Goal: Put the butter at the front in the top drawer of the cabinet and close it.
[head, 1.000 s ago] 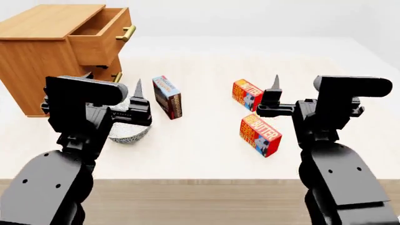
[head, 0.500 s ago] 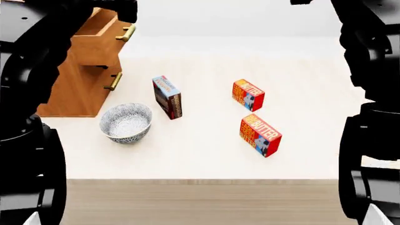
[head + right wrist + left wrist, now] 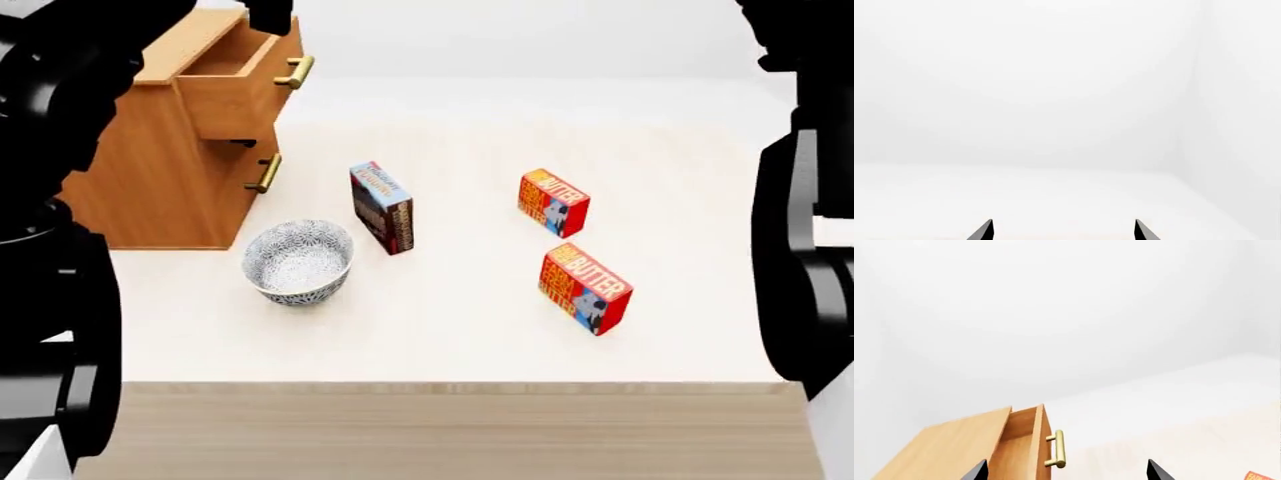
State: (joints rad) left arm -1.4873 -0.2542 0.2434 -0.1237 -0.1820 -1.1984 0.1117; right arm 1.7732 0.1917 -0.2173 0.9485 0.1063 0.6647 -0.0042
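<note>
Both grippers are hanging wide open, empty; front butter is lying right of the bowl, nearer the right arm.

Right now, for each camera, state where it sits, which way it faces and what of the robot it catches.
Head view: on the head, looking down on the table; black arms frame both edges, the front butter lies nearest.
Left wrist view: high on the raised left arm, facing the open top drawer; left gripper tips spread.
Right wrist view: on the raised right arm, facing blank wall; right gripper tips spread.
Shared: head and left wrist views both show the cabinet.
</note>
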